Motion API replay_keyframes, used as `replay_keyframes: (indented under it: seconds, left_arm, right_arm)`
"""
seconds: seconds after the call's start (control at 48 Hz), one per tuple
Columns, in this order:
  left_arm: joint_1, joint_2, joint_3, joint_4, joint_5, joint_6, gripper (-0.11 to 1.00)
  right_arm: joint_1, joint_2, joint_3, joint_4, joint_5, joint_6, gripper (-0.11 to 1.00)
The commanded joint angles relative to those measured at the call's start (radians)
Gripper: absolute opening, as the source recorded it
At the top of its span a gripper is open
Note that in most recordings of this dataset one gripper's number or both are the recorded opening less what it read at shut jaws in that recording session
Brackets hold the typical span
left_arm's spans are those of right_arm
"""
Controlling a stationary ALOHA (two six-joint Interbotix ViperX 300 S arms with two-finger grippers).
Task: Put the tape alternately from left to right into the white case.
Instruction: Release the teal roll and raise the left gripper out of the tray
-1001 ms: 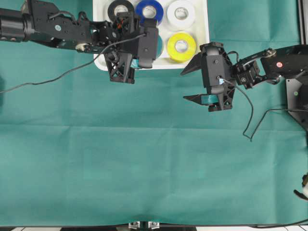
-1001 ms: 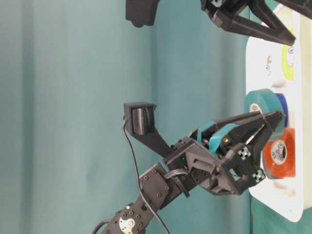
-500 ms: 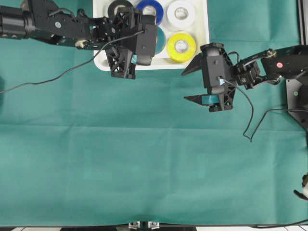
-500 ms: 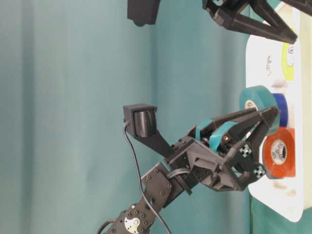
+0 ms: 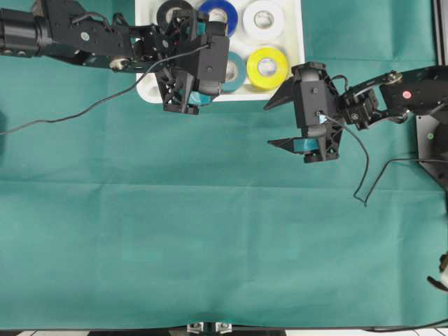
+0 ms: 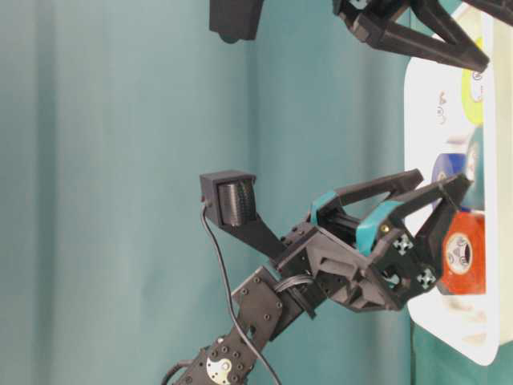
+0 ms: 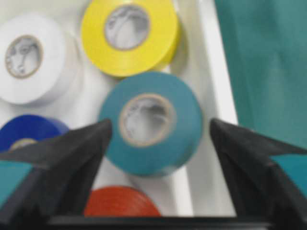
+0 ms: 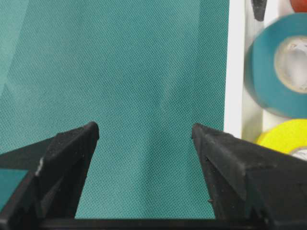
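Where glossy teal roll [image 7: 152,123] lies, rimmed white case [image 7: 217,91]

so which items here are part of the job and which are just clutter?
Job:
teal roll
yellow roll
white roll
blue roll
black roll
orange-red roll
white case
left pincer

Lying about:
green cloth
loose cable

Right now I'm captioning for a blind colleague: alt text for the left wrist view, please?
A teal roll lies flat in the white case between the open left gripper fingers, not touching them. Yellow, white, blue and orange-red rolls surround it.
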State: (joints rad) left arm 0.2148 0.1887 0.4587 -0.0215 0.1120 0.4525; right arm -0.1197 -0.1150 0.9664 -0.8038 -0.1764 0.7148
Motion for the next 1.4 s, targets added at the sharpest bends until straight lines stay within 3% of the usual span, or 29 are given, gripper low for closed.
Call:
replay_keyframes:
  seconds: [0.0, 0.104, 0.584, 1.167, 1.376]
  left_arm:
    - [0.000, -0.020, 0.006, -0.002, -0.008, 0.000, 0.53]
    - [0.000, -0.021, 0.006, -0.002, -0.009, 0.000, 0.42]
    - [-0.011, -0.032, 0.015, -0.002, -0.006, -0.002, 0.41]
    - [-0.144, -0.137, 0.123, -0.006, -0.003, -0.006, 0.40]
    - [-0.181, -0.150, 0.140, -0.006, -0.002, -0.058, 0.40]
  right_arm:
    - [0.003, -0.020, -0.006, 0.002, -0.006, 0.002, 0.86]
    - [0.003, -0.020, -0.006, 0.002, -0.008, 0.000, 0.86]
    - [0.002, -0.020, -0.006, 0.002, -0.008, 0.002, 0.85]
    - [0.003, -0.020, -0.009, 0.002, -0.008, 0.002, 0.86]
    - [0.002, -0.020, -0.011, 0.002, -0.006, 0.002, 0.86]
